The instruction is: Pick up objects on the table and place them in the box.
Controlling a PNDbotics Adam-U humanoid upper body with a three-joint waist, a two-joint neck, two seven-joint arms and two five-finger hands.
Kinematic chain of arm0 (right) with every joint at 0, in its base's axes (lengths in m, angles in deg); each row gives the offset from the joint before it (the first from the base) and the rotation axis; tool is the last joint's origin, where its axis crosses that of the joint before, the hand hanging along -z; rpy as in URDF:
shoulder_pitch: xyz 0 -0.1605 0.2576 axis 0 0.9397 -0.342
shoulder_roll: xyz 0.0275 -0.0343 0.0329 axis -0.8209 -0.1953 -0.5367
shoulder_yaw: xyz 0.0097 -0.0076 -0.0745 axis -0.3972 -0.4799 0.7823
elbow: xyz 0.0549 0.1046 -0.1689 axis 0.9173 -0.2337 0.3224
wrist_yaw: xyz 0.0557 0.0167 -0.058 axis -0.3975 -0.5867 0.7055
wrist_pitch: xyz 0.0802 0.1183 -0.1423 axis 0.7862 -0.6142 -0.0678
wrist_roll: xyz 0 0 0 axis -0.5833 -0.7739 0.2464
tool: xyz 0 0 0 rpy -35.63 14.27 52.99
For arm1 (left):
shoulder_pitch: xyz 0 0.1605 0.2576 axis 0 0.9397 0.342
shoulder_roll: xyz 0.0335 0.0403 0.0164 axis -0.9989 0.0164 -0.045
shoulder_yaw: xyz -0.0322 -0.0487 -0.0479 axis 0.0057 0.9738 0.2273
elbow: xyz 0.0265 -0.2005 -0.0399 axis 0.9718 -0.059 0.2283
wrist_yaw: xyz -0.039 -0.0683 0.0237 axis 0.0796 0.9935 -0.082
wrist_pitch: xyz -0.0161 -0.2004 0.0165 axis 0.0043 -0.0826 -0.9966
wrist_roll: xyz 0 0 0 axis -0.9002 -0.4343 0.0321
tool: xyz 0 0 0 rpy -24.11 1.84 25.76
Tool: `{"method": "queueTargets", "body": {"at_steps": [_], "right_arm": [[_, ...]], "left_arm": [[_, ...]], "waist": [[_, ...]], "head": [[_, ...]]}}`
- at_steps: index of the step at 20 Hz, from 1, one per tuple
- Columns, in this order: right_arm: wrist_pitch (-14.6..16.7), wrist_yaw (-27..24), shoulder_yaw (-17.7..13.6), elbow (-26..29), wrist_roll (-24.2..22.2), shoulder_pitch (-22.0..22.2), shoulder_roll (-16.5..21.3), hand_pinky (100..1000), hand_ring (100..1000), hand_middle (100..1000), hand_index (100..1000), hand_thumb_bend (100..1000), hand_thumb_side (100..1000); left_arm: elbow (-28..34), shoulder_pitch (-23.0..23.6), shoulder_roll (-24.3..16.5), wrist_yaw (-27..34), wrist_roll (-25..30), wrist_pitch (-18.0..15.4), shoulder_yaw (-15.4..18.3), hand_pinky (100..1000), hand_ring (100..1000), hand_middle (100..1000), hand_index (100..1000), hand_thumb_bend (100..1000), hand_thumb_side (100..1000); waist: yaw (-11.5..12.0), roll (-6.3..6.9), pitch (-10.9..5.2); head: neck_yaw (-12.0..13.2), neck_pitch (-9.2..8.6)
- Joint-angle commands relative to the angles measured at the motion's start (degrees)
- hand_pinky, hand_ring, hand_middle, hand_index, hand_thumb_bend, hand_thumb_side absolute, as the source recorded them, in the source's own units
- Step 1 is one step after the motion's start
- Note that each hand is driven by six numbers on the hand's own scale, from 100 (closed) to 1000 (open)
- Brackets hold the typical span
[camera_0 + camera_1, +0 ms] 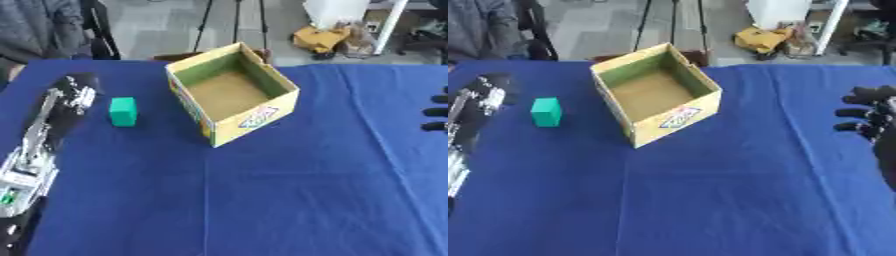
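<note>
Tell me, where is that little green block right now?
The green block sits on the blue tablecloth on the robot's left side, between the open cardboard box and the left hand, touching neither.

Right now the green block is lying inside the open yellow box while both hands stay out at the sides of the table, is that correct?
Not quite: the green block lies on the blue tablecloth, left of the open yellow box, as the left eye view shows. The left hand and right hand are indeed out at the sides.
</note>
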Motion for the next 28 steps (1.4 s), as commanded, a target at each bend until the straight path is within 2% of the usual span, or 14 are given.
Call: {"method": "queueTargets", "body": {"at_steps": [1, 5, 9, 12, 13, 16, 17, 18, 20, 24, 28], "right_arm": [[-0.1, 0.3, -0.2, 0.6, -0.1, -0.4, 1.4, 596, 692, 710, 815, 100, 884], [-0.1, 0.3, 0.0, 0.6, -0.2, -0.3, 1.6, 596, 692, 710, 815, 100, 884], [-0.2, 0.3, 0.2, 0.5, -0.4, -0.2, 1.6, 596, 692, 710, 815, 100, 884], [-0.2, 0.3, 0.3, 0.4, -0.5, -0.1, 1.6, 596, 692, 710, 815, 100, 884], [-0.2, 0.3, 0.3, 0.4, -0.6, -0.1, 1.6, 596, 692, 710, 815, 100, 885], [-0.3, 0.4, 0.5, 0.3, -0.7, -0.1, 1.6, 596, 692, 710, 815, 100, 885], [-0.3, 0.4, 0.6, 0.3, -0.8, -0.1, 1.6, 596, 692, 710, 815, 100, 874], [-0.3, 0.4, 0.6, 0.3, -0.8, -0.1, 1.6, 596, 692, 710, 815, 100, 886], [-0.4, 0.4, 0.7, 0.3, -0.9, -0.2, 1.6, 595, 692, 710, 815, 100, 886], [-0.4, 0.5, 0.8, 0.2, -1.0, -0.2, 1.6, 595, 692, 710, 815, 100, 887], [-0.4, 0.5, 0.8, 0.2, -1.0, -0.2, 1.5, 596, 692, 710, 815, 100, 887]], "left_arm": [[-2.2, -3.7, -5.8, -10.8, 2.5, -0.1, -1.0, 698, 699, 684, 787, 296, 117], [-7.5, -10.0, -8.6, -28.1, 6.4, -2.9, -3.3, 699, 722, 701, 794, 546, 100], [-13.6, -15.8, -8.2, -41.6, 8.6, -6.6, -5.2, 701, 737, 708, 794, 701, 100], [-17.8, -18.8, -7.2, -49.2, 8.8, -9.9, -5.8, 702, 739, 710, 795, 725, 100], [-18.9, -19.5, -7.0, -51.1, 8.9, -10.8, -6.1, 708, 751, 717, 797, 832, 156], [-24.1, -23.2, -5.3, -59.1, 10.5, -14.7, -6.7, 711, 753, 711, 797, 846, 225], [-25.7, -24.1, -4.7, -60.9, 10.8, -15.8, -6.6, 712, 753, 709, 798, 835, 275], [-27.2, -25.0, -4.2, -62.4, 11.0, -16.8, -6.4, 712, 753, 709, 798, 849, 244], [-30.0, -26.4, -3.2, -64.6, 11.4, -18.3, -6.1, 714, 750, 703, 798, 850, 254], [-34.3, -27.8, -1.3, -65.1, 12.4, -19.7, -5.0, 712, 736, 697, 796, 853, 250], [-37.7, -28.1, 0.7, -61.9, 14.8, -19.1, -3.9, 709, 721, 678, 794, 784, 279]], "waist": [[-0.2, 0.11, -0.85], [-0.5, 0.22, -1.03], [-0.7, 0.3, -1.37], [-0.8, 0.28, -1.52], [-1.0, 0.33, -1.55], [-1.3, 0.44, -1.6], [-1.3, 0.47, -1.61], [-1.4, 0.5, -1.61], [-1.6, 0.57, -1.63], [-1.8, 0.58, -1.58], [-2.0, 0.47, -1.5]], "head": [[0.2, -0.61], [0.3, -0.48], [0.5, -0.08], [0.5, 0.11], [0.6, 0.19], [0.9, 0.38], [0.9, 0.41], [1.0, 0.44], [1.1, 0.48], [1.1, 0.59], [1.1, 0.65]]}}
